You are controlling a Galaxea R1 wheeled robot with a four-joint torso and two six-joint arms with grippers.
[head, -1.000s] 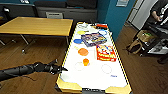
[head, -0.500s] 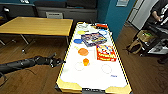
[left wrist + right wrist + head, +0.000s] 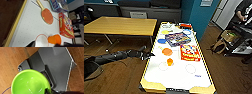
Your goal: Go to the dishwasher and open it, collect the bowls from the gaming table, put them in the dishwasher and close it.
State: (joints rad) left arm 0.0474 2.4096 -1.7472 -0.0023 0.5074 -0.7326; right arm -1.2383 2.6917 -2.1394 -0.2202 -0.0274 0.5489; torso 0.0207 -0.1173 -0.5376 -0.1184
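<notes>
Now, your left gripper (image 3: 149,54) sits at the gaming table's (image 3: 156,75) left rim.
Table runs lengthwise away from you; orange cup (image 3: 170,61) lies tipped, just right of it. Finger spread: cannot tell. Right gripper pinches green bowl (image 3: 30,83).

floor: brown wood planks (image 3: 121,75), under and all around the pincer | table: plain yellow wooden top (image 3: 119,25), beyond the pincer | wall: teal (image 3: 196,17), far past it | sofa: dark grey (image 3: 149,11), behind the yellow table
</notes>
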